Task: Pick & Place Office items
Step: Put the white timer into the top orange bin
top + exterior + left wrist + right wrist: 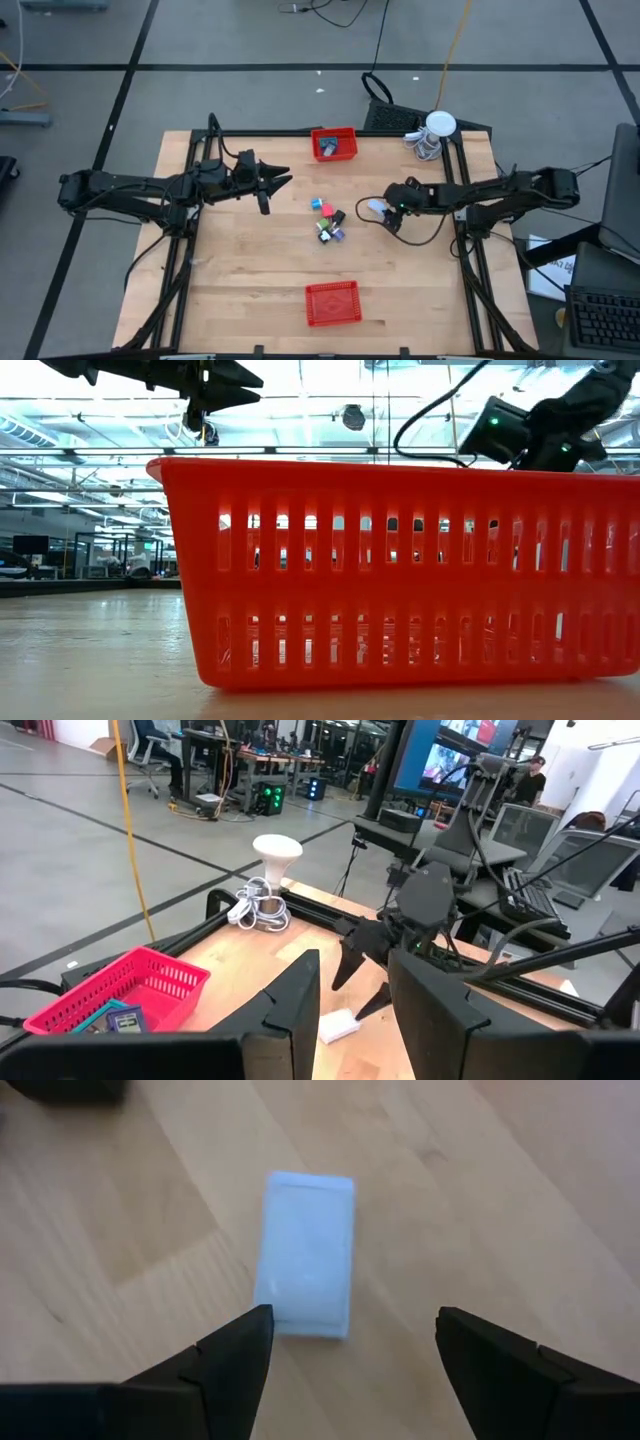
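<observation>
The office items (326, 217) are a small cluster of pink, teal, green and dark purple pieces lying flat mid-table. A pale white rectangular block (305, 1255) lies flat on the wood to their right, also seen as the block (374, 207) and the block (338, 1027). My right gripper (355, 1342) is open just above the block's near end, fingers pointing down, one on either side. Whether a finger touches the block does not show. My left gripper (278, 183) is open, raised left of the cluster, and shows as the left gripper (355, 995).
A red mesh basket (334, 143) at the far edge holds a few small items. A second red basket (332, 303) sits near the near edge and fills the low view as the basket (400, 570). A white round object with coiled cable (435, 130) stands at the far right corner.
</observation>
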